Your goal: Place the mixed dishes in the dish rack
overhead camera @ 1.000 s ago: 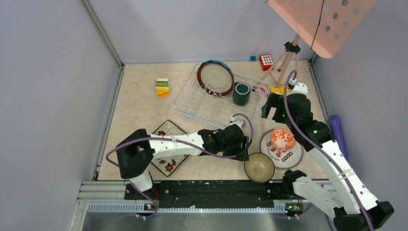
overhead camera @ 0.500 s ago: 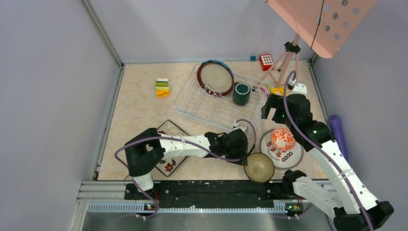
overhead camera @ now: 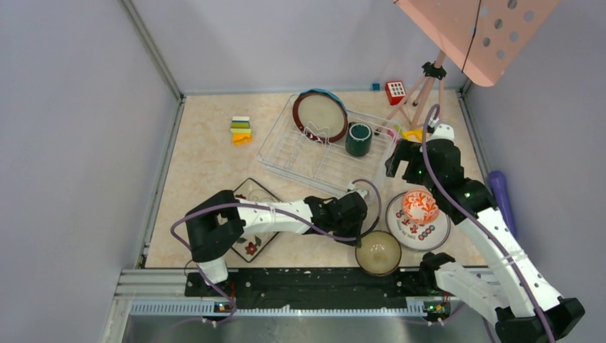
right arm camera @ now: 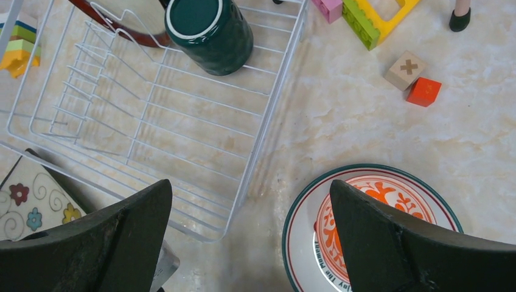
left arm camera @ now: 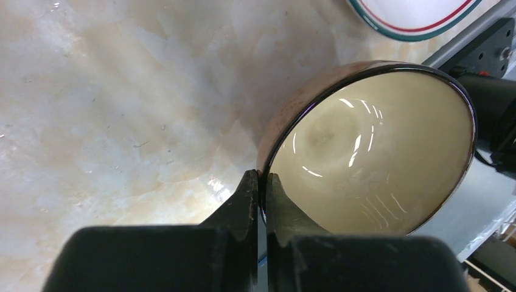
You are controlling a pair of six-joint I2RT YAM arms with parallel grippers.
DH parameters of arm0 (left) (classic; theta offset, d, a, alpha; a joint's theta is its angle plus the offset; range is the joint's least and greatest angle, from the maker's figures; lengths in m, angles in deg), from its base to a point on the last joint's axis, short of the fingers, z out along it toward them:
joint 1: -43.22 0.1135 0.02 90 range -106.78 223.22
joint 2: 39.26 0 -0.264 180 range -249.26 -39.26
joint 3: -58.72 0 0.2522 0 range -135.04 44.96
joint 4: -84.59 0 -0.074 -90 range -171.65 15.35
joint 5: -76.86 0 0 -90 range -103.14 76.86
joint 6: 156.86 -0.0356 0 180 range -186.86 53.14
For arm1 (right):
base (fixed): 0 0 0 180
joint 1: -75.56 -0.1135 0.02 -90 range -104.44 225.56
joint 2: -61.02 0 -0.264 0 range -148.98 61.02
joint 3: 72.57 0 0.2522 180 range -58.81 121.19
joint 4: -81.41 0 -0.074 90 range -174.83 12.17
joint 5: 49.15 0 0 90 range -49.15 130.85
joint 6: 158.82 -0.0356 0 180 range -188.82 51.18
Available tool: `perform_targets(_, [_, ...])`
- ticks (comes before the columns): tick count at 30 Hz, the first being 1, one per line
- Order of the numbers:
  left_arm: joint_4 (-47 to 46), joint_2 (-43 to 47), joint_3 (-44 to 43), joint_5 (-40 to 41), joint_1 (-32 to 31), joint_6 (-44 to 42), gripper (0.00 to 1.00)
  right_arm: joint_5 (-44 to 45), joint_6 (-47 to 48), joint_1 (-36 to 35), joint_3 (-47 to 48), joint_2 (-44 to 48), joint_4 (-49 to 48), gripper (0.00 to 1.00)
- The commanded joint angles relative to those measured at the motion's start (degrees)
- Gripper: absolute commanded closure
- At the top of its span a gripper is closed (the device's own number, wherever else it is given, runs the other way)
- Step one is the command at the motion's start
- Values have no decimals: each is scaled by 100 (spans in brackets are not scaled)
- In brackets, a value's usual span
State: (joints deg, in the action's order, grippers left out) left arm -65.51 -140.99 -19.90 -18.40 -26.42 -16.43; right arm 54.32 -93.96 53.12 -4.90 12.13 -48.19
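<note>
**Left gripper pinches the tan bowl's rim**

The tan bowl (overhead camera: 379,252) sits at the near edge of the table (overhead camera: 207,143). It is just in front of the white plate (overhead camera: 434,232) that carries the red-and-white bowl (overhead camera: 419,206), and well apart from the dish rack (overhead camera: 300,153). The tan bowl is round and opens upward; in the left wrist view it looks tipped slightly. The left gripper (left arm camera: 258,181) is clamped on its left rim, one finger inside and one outside, with the bowl's body spreading away to the gripper's right. The right gripper (right arm camera: 248,194) hangs spread wide, holding nothing, above the rack's corner and the plate.
</note>
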Motion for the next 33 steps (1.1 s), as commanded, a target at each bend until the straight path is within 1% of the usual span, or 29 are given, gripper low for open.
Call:
perform_targets(1, [195, 711, -131, -29, 23, -345, 100, -424, -100, 2, 398, -105, 130, 2])
perform_targets(6, [391, 1525, -3, -177, 181, -500, 100, -1036, -92, 2, 634, -197, 281, 2])
perform_targets(9, [550, 2051, 103, -214, 374, -585, 100, -1217, -130, 2, 709, -192, 283, 2])
perform_targets(12, [686, 2551, 184, -425, 672, -677, 100, -1463, -151, 2, 791, -208, 249, 2])
perform_targets(15, [781, 3097, 355, -608, 1147, -740, 100, -2020, -219, 16, 870, -213, 119, 2])
perform_targets(19, [941, 3749, 520, -734, 2032, -952, 100, -2978, -514, 28, 866, -225, -321, 1])
perform_targets(20, [985, 3857, 518, -849, 2371, -1025, 100, -3250, -614, 33, 819, -235, -517, 1])
perform_targets(22, [1019, 4020, 499, -1025, 2830, -1151, 100, -3986, -911, 45, 652, -260, -1031, 1])
perform_targets(24, [1067, 4064, 421, -1188, 3185, -1243, 100, -4695, -1363, 55, 377, -295, -1738, 1])
perform_targets(26, [1093, 4041, 342, -1367, 3497, -1301, 100, -5213, -2012, 55, 13, -294, -2628, 1])
perform_targets(29, [807, 3971, 316, -1699, 3870, -1261, 100, -5411, -2966, 49, -533, -301, -3895, 1])
perform_targets(30, [680, 3949, 306, -1823, 3945, -1211, 100, -5416, -3163, 47, -671, -326, -4173, 1])
perform_targets(33, [298, 3819, 268, -2188, 4120, -1037, 100, -5446, -3341, 26, -803, -464, -4470, 1])
